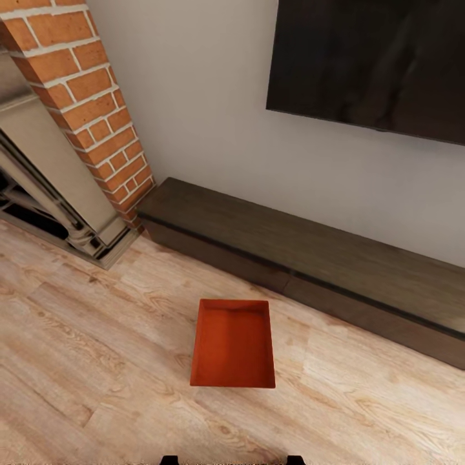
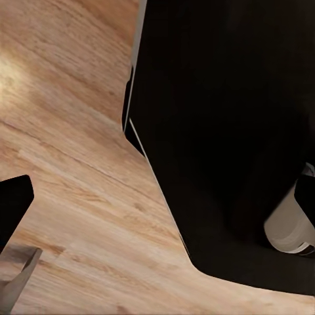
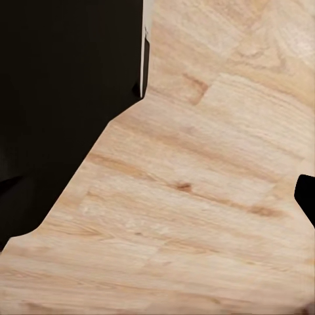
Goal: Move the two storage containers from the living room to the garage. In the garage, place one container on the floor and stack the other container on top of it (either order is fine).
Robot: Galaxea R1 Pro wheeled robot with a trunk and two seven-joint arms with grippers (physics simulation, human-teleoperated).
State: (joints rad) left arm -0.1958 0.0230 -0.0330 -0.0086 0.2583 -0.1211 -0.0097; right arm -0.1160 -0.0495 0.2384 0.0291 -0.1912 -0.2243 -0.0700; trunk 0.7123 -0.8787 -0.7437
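One orange-red open-topped storage container (image 1: pixel 232 345) stands on the light wood plank floor (image 1: pixel 77 361) of the living room, just ahead of me and a short way in front of the low bench. Nothing lies inside it. In the left wrist view my left gripper (image 2: pixel 161 197) hangs beside my black base (image 2: pixel 230 131) with one dark fingertip (image 2: pixel 14 200) at each side edge of the picture, open and holding nothing. My right gripper (image 3: pixel 157 203) is also spread open over bare planks, with a fingertip (image 3: pixel 307 200) at the picture's edge. Both are far from the container.
A long low dark-brown bench (image 1: pixel 310 252) runs along the white wall behind the container. A black wall screen (image 1: pixel 374 64) hangs above it. A red-brick fireplace (image 1: pixel 97 97) with a metal insert stands at the left. Open plank floor surrounds the container.
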